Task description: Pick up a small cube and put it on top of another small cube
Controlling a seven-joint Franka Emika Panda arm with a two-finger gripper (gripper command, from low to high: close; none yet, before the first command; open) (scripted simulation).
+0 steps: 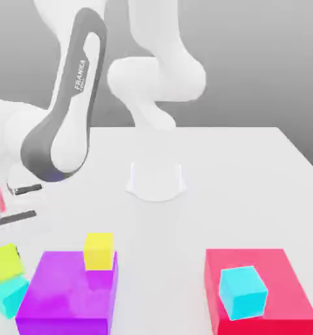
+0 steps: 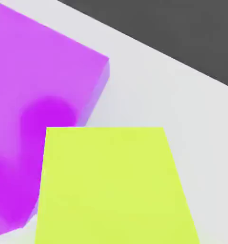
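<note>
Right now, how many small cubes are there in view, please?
4: lime on turquoise at the exterior view's left, yellow on the purple block, sky-cyan on the red block.

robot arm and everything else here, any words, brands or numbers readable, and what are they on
"FRANKA": on the arm's dark grey link cover.
Beside that name is smaller lettering, too small to read.
No text can be made out on the cubes or blocks.

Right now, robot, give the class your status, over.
End effector above lime cube. Lime cube appears to be on turquoise cube. Purple block close beside.
</note>
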